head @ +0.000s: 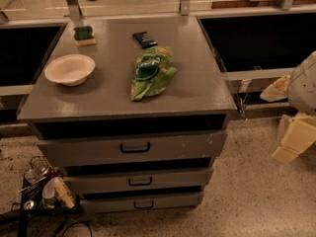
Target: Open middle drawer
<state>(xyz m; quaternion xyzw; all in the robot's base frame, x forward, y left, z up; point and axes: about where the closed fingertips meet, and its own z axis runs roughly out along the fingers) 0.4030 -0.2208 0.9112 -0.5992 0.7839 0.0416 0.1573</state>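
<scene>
On your cabinet top [202, 88], the bowl [69, 69] sits left, the sponge [84, 35] behind it; the chip bag [150, 73] lies centre, a packet [144, 39] behind it. Below, the middle drawer [173, 179] lies between the top drawer [182, 146] and bottom drawer [173, 201]. The gripper [292, 141] is right, well apart.
</scene>
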